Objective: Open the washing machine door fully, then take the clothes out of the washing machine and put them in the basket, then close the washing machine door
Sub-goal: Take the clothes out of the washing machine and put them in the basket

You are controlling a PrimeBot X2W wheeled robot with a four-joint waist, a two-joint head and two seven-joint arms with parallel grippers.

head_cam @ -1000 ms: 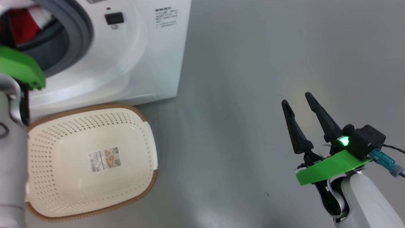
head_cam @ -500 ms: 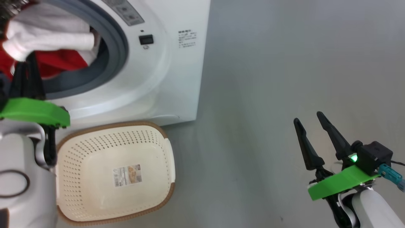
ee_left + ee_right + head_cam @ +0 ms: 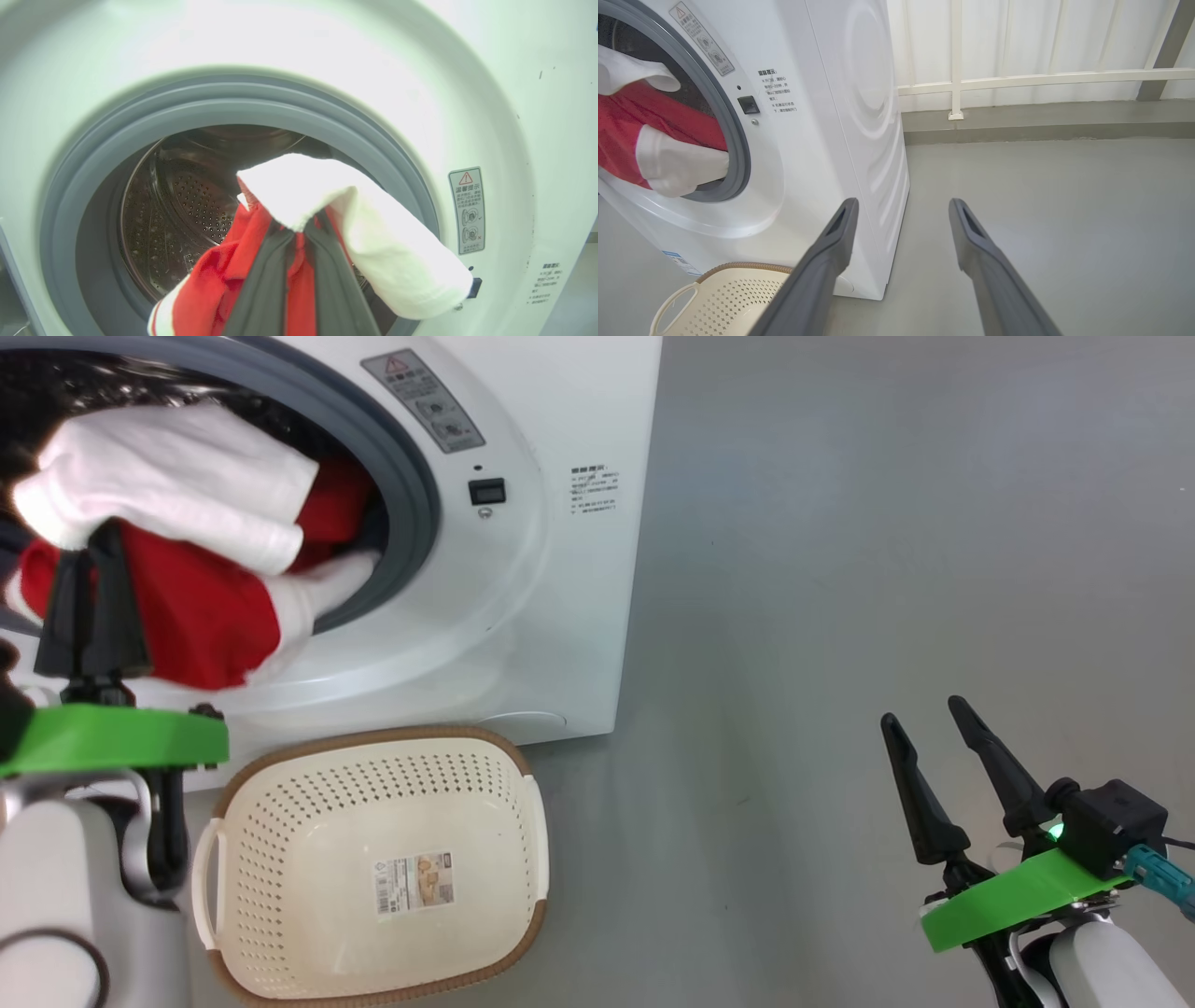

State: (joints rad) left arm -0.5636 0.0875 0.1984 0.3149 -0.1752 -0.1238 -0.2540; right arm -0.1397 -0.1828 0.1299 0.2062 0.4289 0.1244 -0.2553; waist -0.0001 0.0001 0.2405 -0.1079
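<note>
The white washing machine (image 3: 560,616) stands with its drum mouth uncovered; the washing machine door is out of view. Red and white clothes (image 3: 205,607) bulge out over the grey seal (image 3: 411,485). My left gripper (image 3: 93,546) is shut on the clothes (image 3: 373,233), its dark fingers (image 3: 266,280) pinching red fabric just in front of the drum mouth. The cream basket (image 3: 308,859) sits on the floor below the opening, holding nothing. My right gripper (image 3: 922,711) is open over bare floor to the right, with nothing between its fingers (image 3: 831,252).
Grey floor (image 3: 840,569) stretches to the right of the machine. In the right wrist view a white panelled wall with a rail (image 3: 1041,79) runs behind the machine. The basket (image 3: 733,298) lies close against the machine's front foot.
The head camera has moved, bringing more of the drum mouth into view. The clothes held by my left gripper now hang further out over the seal. The right gripper stays open.
</note>
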